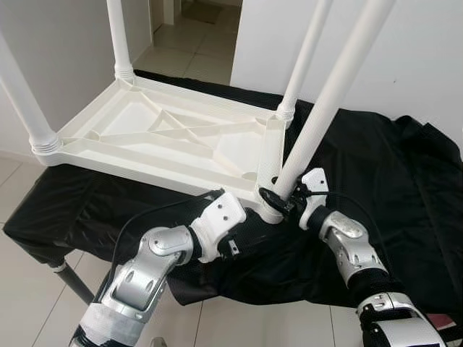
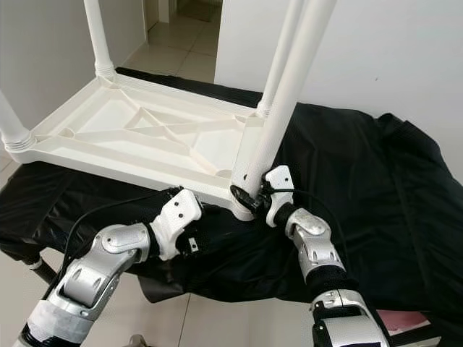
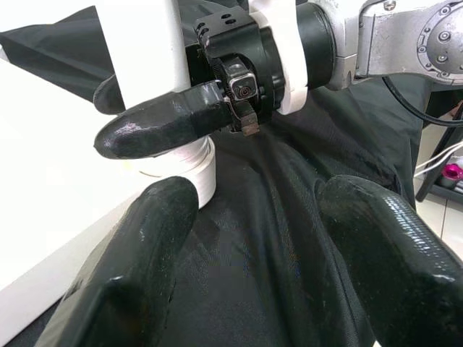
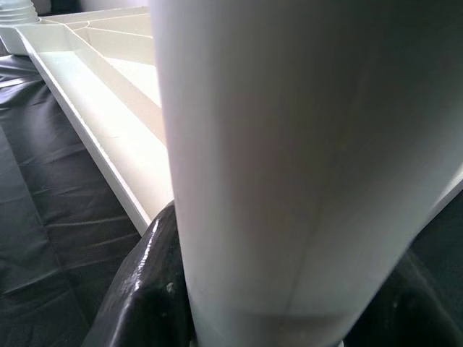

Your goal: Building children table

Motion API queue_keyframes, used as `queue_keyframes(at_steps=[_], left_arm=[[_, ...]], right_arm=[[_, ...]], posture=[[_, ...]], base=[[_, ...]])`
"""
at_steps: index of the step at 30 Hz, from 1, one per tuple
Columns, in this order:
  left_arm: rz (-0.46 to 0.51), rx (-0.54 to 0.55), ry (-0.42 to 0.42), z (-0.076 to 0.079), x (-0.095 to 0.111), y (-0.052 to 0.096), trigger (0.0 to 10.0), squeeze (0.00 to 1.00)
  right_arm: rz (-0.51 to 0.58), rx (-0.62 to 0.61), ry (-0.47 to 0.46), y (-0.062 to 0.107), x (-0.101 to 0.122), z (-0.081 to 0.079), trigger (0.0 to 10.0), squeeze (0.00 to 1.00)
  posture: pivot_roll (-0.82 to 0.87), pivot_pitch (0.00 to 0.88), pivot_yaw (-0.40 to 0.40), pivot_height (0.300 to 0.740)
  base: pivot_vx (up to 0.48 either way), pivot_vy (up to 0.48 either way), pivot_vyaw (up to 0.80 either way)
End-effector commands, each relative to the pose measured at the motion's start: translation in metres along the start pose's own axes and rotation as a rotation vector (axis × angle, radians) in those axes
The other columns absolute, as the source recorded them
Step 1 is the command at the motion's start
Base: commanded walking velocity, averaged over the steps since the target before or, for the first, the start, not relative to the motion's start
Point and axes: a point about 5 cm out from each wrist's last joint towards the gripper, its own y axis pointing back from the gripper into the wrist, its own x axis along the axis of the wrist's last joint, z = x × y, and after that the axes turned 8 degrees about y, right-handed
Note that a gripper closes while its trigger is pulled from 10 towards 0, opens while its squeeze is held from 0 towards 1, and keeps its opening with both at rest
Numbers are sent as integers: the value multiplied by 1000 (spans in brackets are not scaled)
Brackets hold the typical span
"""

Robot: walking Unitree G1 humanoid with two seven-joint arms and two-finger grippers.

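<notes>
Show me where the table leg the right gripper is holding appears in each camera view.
Left eye: leg, right of centre, leaning.
Right eye: centre, leg.
Left wrist: upper left, leg.
Right wrist: close, central, leg.
Shared landmark: right gripper clamped near the leg's base.

One upturned white tabletop, four white legs, one black cloth, two tools

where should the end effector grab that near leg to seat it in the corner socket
Low on the near leg, just above its threaded collar, from the robot's side, fingers straddling the round shaft. It is a smooth tapered tube leaning right, so a low grip likely steers the base best. The right end effector is shut there; the left end effector waits open beside the tabletop.
</notes>
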Motion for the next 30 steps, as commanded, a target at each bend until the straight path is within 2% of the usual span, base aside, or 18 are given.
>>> queue_keyframes(at_steps=[1,4,5,7,14,17,19,22,23,25,26,28,29,30], left_arm=[[10,39,7,-1,1,0,10000,0],[10,39,8,0,1,0,10000,0],[11,37,11,0,1,-1,10000,0],[12,35,12,1,0,-2,10000,0],[15,32,13,1,1,-3,10000,0],[18,31,14,1,1,-4,10000,0],[19,30,15,1,1,-4,10000,0],[19,29,15,1,1,-4,10000,0],[20,29,15,1,1,-5,10000,0],[20,29,15,1,1,-5,10000,0],[20,27,15,1,1,-5,10000,0],[20,27,15,1,1,-5,10000,0],[21,27,15,1,1,-6,10000,0],[21,27,15,1,1,-6,10000,0]], right_arm=[[-22,12,-21,3,-8,-5,10000,0],[-17,-9,-25,4,-7,-4,10000,0],[-46,-81,-10,5,-7,-2,10000,0],[-93,-145,17,6,-11,-1,10000,0],[-104,-228,11,8,-13,-5,10000,0],[-124,-393,-38,13,-15,-10,10000,0],[-134,-462,-69,15,-16,-15,10000,0],[-135,-501,-79,15,-16,-19,10000,0],[-150,-581,-75,17,-15,-24,10000,0],[-150,-581,-75,17,-15,-24,10000,0],[-169,-659,-71,18,-14,-29,10000,0],[-169,-659,-71,18,-14,-29,10000,0],[-178,-706,-87,16,-12,-37,10000,0],[-178,-706,-87,16,-12,-37,10000,0]], posture=[[48,49,-100,740],[46,50,-101,740],[40,49,-102,740],[37,49,-102,740],[33,48,-101,740],[29,48,-101,740],[27,47,-101,740],[26,48,-101,740],[24,48,-100,740],[24,48,-100,740],[23,47,-102,740],[23,47,-102,740],[23,46,-103,740],[23,46,-103,740]], base=[[0,0,0],[0,0,0],[0,0,0],[0,0,0],[0,0,0],[0,0,0],[0,0,0],[0,0,0],[0,0,0],[0,0,0],[0,0,0],[0,0,0],[0,0,0],[0,0,0]])
